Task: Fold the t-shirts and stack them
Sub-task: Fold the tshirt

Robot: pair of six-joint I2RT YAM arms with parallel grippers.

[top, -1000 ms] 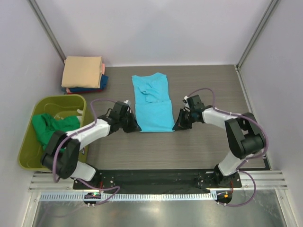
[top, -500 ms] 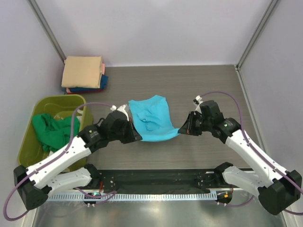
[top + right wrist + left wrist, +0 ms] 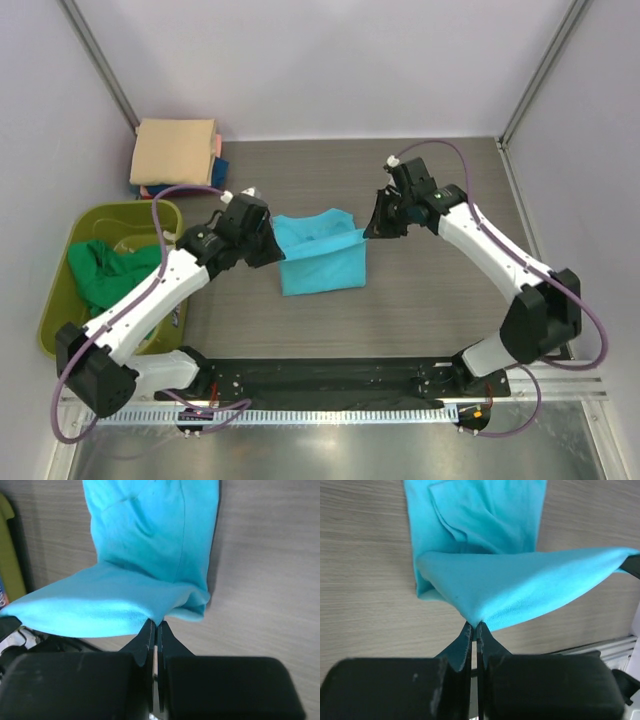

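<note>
Top external view: turquoise shirt half doubled over, one corner in each gripper

To the right of the olive-yellow bin (image 3: 130,207), apart from it, the turquoise t-shirt (image 3: 322,262) lies on the table (image 3: 430,310) with one short edge lifted off the wood. The left gripper (image 3: 272,245), on the bin side, is pinched on one corner of that edge. The right gripper (image 3: 372,228), on the side away from the bin, is pinched on the other corner. Both wrist views show the jaws nearly touching, with only a thin lip of cloth between them.

Handling, as I judge it: light, limp jersey with no stiffness of its own. The lifted edge sags between the two grips, so it needs both corners held and some tension across it to stay straight. The corners are the right hold, since a pinch mid-edge would bunch it. Thin cloth could slide out of so small a bite if tugged.

The raised edge runs crossways, from the bin side outward. The shirt's long axis runs at right angles to that, from the arm bases towards the back wall, and the flat part with its tucked sleeve layers lies beneath. A stack of folded shirts (image 3: 175,150) sits beyond the bin, and a green shirt (image 3: 105,275) lies inside it
</note>
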